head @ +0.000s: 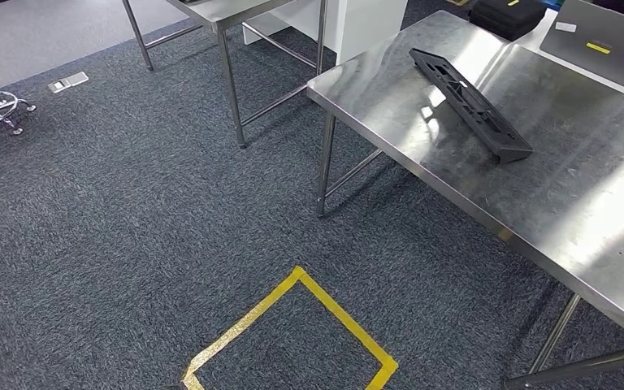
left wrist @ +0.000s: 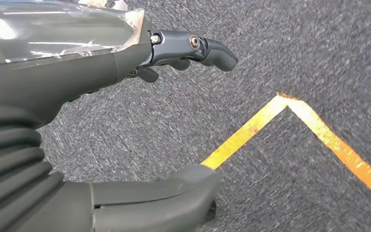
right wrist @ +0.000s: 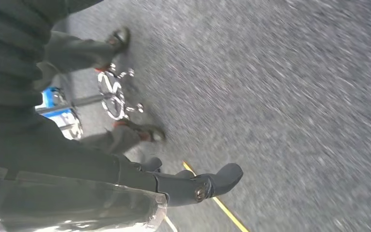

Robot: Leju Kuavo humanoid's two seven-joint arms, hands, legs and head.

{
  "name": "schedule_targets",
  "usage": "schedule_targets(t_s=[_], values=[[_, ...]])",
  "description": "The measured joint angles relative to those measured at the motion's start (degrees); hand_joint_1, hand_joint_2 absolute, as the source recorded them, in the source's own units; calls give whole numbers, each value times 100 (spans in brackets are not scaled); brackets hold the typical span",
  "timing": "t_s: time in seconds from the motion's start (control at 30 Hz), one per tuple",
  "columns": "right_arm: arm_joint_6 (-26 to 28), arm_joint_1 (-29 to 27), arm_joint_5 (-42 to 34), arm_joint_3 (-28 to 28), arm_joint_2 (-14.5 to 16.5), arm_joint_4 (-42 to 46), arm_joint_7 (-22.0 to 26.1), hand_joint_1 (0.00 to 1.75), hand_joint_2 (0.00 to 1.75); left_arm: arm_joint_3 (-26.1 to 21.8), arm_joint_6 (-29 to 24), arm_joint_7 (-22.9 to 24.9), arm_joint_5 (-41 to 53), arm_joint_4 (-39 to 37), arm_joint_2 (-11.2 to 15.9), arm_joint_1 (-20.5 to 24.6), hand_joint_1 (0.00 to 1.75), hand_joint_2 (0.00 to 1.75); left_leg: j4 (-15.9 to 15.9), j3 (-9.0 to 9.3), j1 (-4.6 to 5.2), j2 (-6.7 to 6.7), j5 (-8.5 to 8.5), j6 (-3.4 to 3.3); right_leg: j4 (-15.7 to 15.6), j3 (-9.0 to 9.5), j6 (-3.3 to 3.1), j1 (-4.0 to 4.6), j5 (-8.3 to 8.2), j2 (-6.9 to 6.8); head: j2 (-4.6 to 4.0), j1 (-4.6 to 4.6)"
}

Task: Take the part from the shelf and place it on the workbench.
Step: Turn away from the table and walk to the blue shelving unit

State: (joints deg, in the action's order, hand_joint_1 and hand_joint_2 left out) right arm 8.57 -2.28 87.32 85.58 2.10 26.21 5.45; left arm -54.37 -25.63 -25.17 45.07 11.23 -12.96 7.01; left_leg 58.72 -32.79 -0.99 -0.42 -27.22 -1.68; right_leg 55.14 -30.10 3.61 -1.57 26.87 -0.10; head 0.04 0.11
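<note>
The part (head: 470, 103) lay flat on the workbench (head: 585, 203), long axis diagonal across the top — placement was judged complete. Both hands, left (left wrist: 125, 121) and right (right wrist: 140, 183), hung over carpet, fingers released, nothing held — neither near the part.

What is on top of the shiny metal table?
A long black part lies on the workbench, with bright light reflections around it. At the far edge sit a black case and a grey flat lid. What is under the part stays hidden.
</note>
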Motion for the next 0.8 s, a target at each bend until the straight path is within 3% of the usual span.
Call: schedule_targets(t_s=[0.03, 0.17, 0.47, 0.67, 0.8], values=[[104, 33, 1, -1, -30, -132, 7, 0, 0, -5, -6, -23, -30, 0, 9, -14, 0, 175, 0, -2, -1, 0, 2, -2, 2, -4, 8, 1, -2, 0, 0, 0], [428, 164, 2, -61, -82, -576, 51, 0, 0, -86, -77, -135, -194, 0, 44, -58, 0, 0, 0, -12, -8, 0, 14, -5, 22, 4, 15, 9, -6, 0, 0, -1], [389, 384, 3, -842, -103, -1109, -159, 0, 0, -317, -175, -222, -359, 0, 123, -122, 0, 0, -2, -34, -21, 1, 38, -2, 31, -53, 25, 18, -16, 0, 0, -1], [411, 388, -4, -993, -107, -1204, -209, 0, 0, -374, -185, -211, -328, 0, 140, -131, 0, 0, -1, -56, -15, 0, 49, -11, 32, -26, 26, 12, -22, 1, 0, 1], [516, 408, -26, -1002, -59, -1240, -289, 0, 0, -381, -120, -223, -258, 0, 181, -134, 0, 0, 27, -75, 27, -3, 44, -22, 10, -22, 76, -12, -50, -2, 0, -2]])
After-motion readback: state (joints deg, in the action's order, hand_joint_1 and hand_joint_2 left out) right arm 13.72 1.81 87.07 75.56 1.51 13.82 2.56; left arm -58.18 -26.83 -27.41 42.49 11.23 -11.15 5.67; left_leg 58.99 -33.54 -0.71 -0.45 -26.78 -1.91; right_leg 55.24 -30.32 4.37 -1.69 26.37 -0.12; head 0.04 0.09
